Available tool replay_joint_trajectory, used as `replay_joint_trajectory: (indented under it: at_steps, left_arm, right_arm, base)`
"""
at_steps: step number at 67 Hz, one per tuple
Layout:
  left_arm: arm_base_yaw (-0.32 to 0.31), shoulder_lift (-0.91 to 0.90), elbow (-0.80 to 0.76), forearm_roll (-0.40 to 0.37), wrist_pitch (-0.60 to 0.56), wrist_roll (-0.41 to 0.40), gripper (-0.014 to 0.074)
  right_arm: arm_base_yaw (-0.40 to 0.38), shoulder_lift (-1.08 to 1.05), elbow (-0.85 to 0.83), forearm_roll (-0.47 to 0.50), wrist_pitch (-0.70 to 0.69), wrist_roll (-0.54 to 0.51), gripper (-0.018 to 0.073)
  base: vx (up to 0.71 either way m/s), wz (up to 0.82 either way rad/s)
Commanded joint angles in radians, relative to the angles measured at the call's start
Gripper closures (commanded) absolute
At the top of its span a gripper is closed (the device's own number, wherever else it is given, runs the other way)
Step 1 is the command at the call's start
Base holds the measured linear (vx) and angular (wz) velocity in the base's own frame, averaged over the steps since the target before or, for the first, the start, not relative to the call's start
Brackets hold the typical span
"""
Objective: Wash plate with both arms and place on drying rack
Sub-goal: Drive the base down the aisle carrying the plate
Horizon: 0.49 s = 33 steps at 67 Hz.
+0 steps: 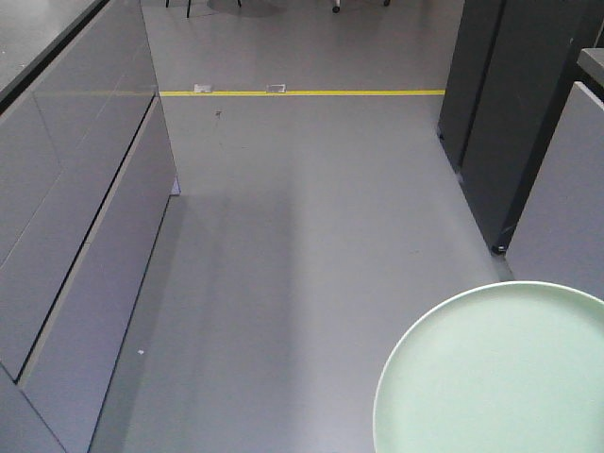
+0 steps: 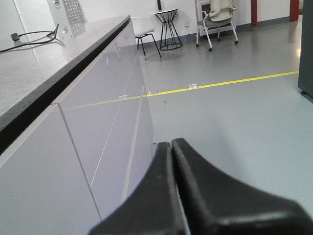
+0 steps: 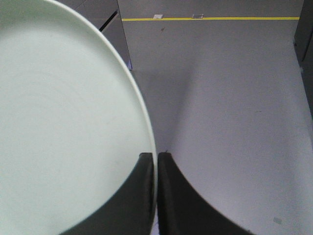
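Your right gripper [image 3: 156, 156] holds the plate [image 3: 63, 137] by its rim.
Its fingers are clamped on the rim, one on each face. The plate hangs over grey floor [image 1: 311, 283], well short of the yellow floor line [image 1: 302, 92]. Your left gripper [image 2: 172, 144] has its fingers pressed together, also on the near side of that line.

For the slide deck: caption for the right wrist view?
Right hand clamps the plate by its rim, grey floor below.
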Motion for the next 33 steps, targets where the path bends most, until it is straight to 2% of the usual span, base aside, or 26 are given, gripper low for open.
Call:
replay_joint_trajectory:
  at_steps: [1, 33]
  left_arm:
    - [-0.008, -0.013, -0.021, -0.002, -0.073, -0.007, 0.0603]
    - [-0.008, -0.013, -0.021, -0.002, -0.073, -0.007, 0.0603]
  right_arm:
    - [-0.005, 0.011, -0.024, 0.012, -0.071, 0.0, 0.0561]
    - [-0.005, 0.011, -0.024, 0.012, -0.071, 0.0, 0.0561]
  base:
    - [0.21, -0.01]
    - [0.19, -0.01]
